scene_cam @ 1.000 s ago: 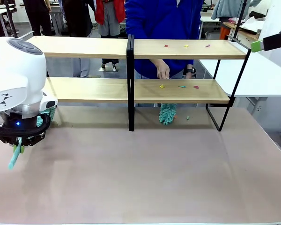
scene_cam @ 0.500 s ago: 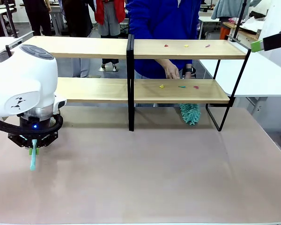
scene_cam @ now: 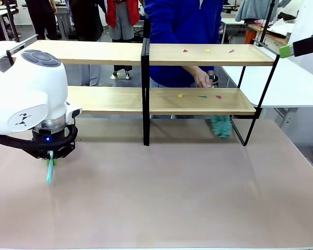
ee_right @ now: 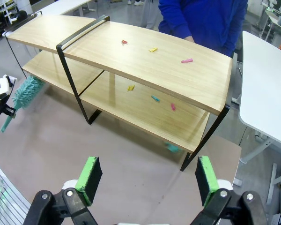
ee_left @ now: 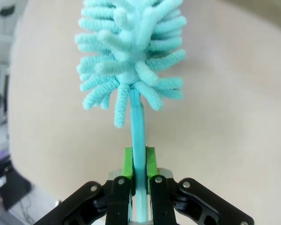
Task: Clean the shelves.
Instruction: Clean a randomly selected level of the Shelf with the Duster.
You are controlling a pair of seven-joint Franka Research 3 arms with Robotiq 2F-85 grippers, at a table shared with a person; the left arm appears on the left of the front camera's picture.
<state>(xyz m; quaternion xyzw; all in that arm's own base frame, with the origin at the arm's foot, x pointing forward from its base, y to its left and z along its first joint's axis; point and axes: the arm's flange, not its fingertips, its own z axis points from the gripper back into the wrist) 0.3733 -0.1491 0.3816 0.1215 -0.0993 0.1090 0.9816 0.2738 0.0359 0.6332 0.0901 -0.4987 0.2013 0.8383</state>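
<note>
Left gripper (ee_left: 139, 161): green pads clamped tight on the thin stem of a turquoise chenille duster (ee_left: 131, 56), with the fluffy head pointing away from the wrist camera over the pinkish-brown tabletop (scene_cam: 172, 198). In the front view this gripper (scene_cam: 50, 158) hangs at the table's left, in front of the left end of the shelves, and the free end of the stem points down toward the table surface; contact cannot be told. Right gripper (ee_right: 150, 180): jaws spread wide with nothing between them, held high just past the right end of the rack. Wide two-tier shelves (scene_cam: 109, 52) of light wooden boards on a thin black frame stand across the far half of the table. Small coloured scraps (scene_cam: 207, 51) lie on the right half of the top board, and three more (scene_cam: 202, 96) lie on the board below. Person in a blue top stands behind the rack, with a hand (scene_cam: 202, 79) between the two boards. Second turquoise fluffy duster head (scene_cam: 220, 126), blurred, shows under the lower board near its right end.
</note>
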